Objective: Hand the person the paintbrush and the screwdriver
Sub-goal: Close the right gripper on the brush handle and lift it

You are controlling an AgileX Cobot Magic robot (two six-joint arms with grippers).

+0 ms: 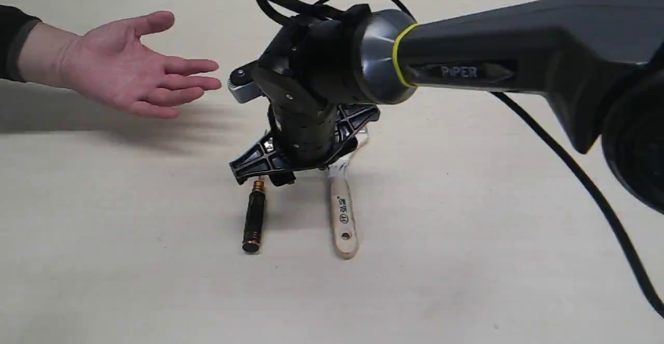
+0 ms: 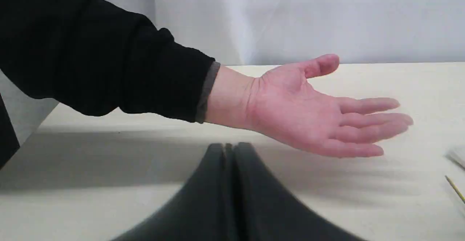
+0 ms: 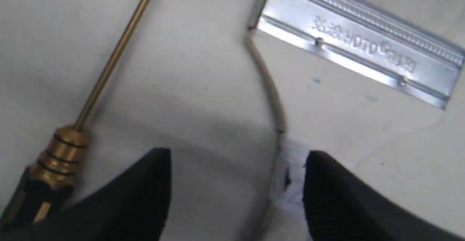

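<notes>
Two tools lie side by side on the table (image 1: 467,261), pointing the same way. My right gripper (image 3: 236,186) hangs over them, fingers (image 3: 145,197) apart, between the screwdriver (image 3: 58,150) and the paintbrush (image 3: 356,48).

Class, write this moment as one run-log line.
right pincer: open, between screwdriver and paintbrush | left pincer: shut | person's hand: palm up, empty | both tools on table

Dark grey right arm (image 1: 519,48) marked PiPER, yellow ring (image 1: 400,56), black cable (image 1: 602,205), black tapered right pincer (image 3: 236,175)
</notes>
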